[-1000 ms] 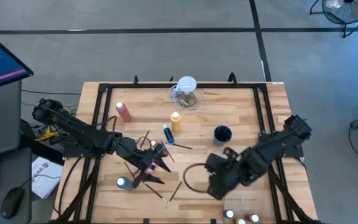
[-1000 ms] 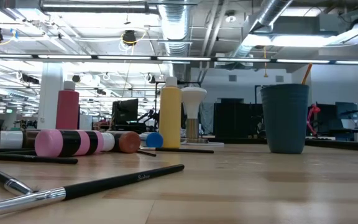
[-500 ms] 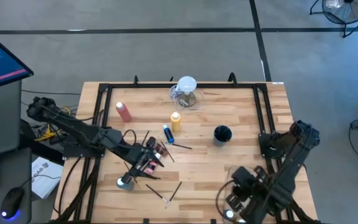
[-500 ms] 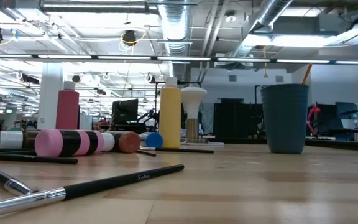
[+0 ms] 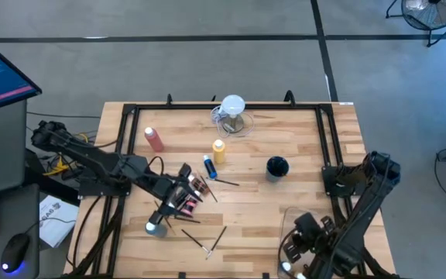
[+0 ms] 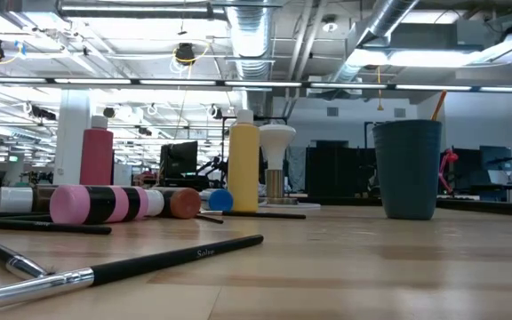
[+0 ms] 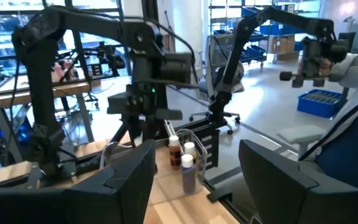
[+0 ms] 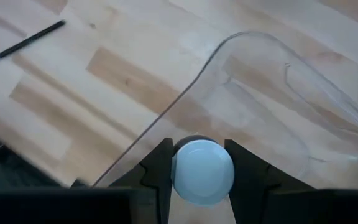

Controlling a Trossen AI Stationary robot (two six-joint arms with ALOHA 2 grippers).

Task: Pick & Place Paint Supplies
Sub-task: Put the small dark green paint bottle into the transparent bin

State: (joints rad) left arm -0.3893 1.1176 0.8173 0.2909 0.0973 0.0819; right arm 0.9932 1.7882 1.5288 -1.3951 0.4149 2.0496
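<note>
We are looking at two dark arms made of thick black parts joined one after another. Thin black cables are looping along the left arm. The right arm is showing chunky black joints. The left gripper has two wide, flat, dark fingers.

Grey concrete floor, exposed ceiling ducts, blue bins

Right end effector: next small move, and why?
Probably lower it and let go. The right end effector is shut on a white-capped bottle, hanging over a clear tray at the table's near right edge, where other small bottles already stand.
</note>
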